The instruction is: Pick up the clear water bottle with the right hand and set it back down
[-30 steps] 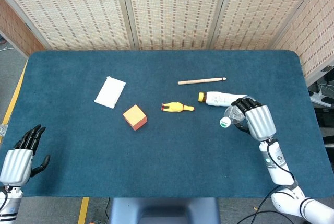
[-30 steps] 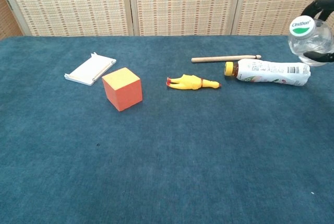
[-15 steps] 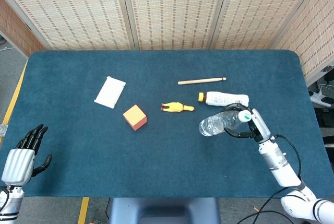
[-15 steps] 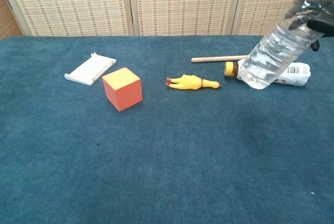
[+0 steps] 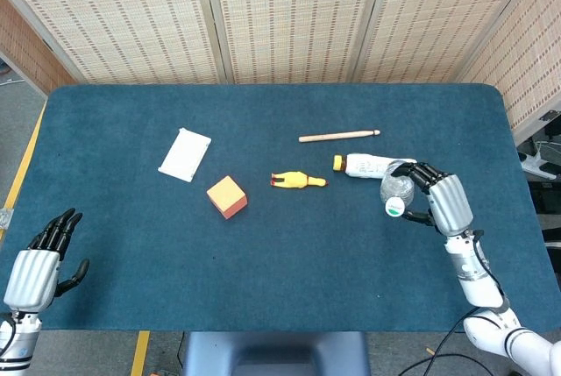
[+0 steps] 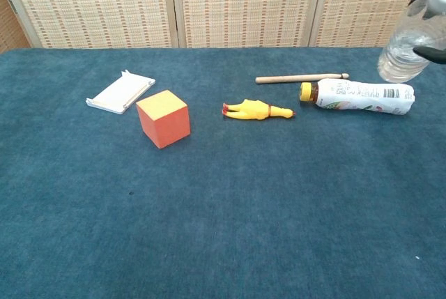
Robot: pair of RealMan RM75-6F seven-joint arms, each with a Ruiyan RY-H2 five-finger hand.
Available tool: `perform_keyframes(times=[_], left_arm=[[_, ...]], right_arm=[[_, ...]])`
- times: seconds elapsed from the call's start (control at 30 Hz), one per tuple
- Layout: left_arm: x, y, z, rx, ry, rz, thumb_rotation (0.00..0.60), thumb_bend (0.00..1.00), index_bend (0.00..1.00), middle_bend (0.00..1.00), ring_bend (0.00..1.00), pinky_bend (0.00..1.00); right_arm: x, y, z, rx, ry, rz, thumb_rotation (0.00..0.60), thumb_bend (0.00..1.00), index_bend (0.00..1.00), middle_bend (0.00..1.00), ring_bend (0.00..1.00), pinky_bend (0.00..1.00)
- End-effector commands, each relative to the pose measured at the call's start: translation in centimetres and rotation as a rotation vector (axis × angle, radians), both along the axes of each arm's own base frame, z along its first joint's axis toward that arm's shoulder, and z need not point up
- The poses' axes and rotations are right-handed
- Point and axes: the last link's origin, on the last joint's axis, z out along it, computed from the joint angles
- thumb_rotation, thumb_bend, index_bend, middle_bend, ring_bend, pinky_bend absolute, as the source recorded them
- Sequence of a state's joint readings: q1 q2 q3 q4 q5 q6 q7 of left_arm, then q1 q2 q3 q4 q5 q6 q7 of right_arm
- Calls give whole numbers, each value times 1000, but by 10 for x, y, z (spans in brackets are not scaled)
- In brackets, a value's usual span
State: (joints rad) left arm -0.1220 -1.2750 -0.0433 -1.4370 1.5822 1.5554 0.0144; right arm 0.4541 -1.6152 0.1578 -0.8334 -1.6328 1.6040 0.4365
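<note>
My right hand [image 5: 441, 198] grips the clear water bottle [image 5: 396, 190] near its green-and-white cap, holding it above the table at the right. In the chest view the bottle [image 6: 411, 44] hangs nearly upright at the top right edge, its base just above the lying white bottle, with only dark fingertips [image 6: 433, 51] of that hand showing. My left hand [image 5: 39, 259] stays open at the near left corner, off the cloth, holding nothing.
A white-labelled bottle with a yellow cap [image 5: 375, 166] lies just behind the held one. A wooden stick [image 5: 338, 136], yellow rubber chicken [image 5: 298, 180], orange cube [image 5: 227, 196] and white pad [image 5: 185, 154] lie on the blue table [image 5: 280, 271].
The clear bottle swung from a slant with its base pointing left to nearly upright, and my right hand drew back toward the right. My left hand stayed still.
</note>
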Motion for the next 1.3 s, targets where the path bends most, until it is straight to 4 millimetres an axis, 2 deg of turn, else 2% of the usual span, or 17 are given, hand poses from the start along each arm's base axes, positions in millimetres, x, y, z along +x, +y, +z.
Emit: perform_keyframes(times=[0.03, 0.17, 0.27, 0.33, 0.47, 0.57, 0.67, 0.77, 0.87, 0.97, 1.17, 1.23, 1.3], left_arm=[[0, 0, 0, -1, -3, 1, 600, 353, 56, 35, 97, 306], [-1, 0, 0, 1, -1, 3, 600, 351, 57, 35, 97, 306], [0, 1, 0, -1, -3, 5, 600, 352, 58, 35, 97, 306], [-1, 0, 0, 1, 1, 4, 600, 352, 58, 35, 98, 306], [-1, 0, -1, -5, 0, 8, 600, 351, 59, 35, 97, 306], [0, 0, 0, -4, 4, 6, 600, 351, 60, 35, 98, 306], [0, 1, -1, -5, 4, 10, 600, 350, 60, 35, 97, 306], [0, 1, -2, -11, 9, 12, 600, 351, 61, 35, 97, 306], [0, 1, -4, -17, 16, 14, 600, 351, 60, 36, 98, 306], [0, 0, -4, -21, 13, 13, 600, 351, 61, 36, 97, 306], [0, 1, -5, -26, 17, 15, 600, 351, 71, 36, 97, 306], [0, 1, -6, -26, 20, 15, 600, 351, 72, 35, 97, 306], [0, 1, -6, -29, 25, 18, 600, 351, 73, 35, 98, 306]], right_arm=[[-3, 7, -12, -234, 269, -13, 600, 452, 827, 763, 641, 653], [2, 11, -24, 83, 16, -10, 600, 452, 828, 763, 642, 654], [14, 15, -21, 219, -102, 25, 600, 452, 828, 763, 642, 654], [25, 22, -19, 356, -257, 38, 600, 453, 828, 763, 642, 655], [34, 28, -8, 551, -436, -10, 600, 452, 828, 763, 642, 655], [35, 20, 0, 512, -426, -32, 600, 452, 828, 763, 642, 654], [47, 15, 5, 445, -401, -4, 600, 452, 828, 764, 642, 654], [66, 19, 14, 441, -408, 30, 600, 453, 828, 764, 643, 655], [70, 22, 19, 430, -390, 19, 600, 452, 828, 763, 644, 655], [57, 19, 16, 421, -369, -51, 600, 452, 828, 763, 644, 655], [11, 0, -4, 403, -334, -240, 600, 453, 828, 764, 644, 656], [7, -3, -9, 406, -338, -252, 600, 453, 828, 764, 644, 657], [13, -1, -9, 415, -344, -217, 600, 452, 828, 764, 644, 658]])
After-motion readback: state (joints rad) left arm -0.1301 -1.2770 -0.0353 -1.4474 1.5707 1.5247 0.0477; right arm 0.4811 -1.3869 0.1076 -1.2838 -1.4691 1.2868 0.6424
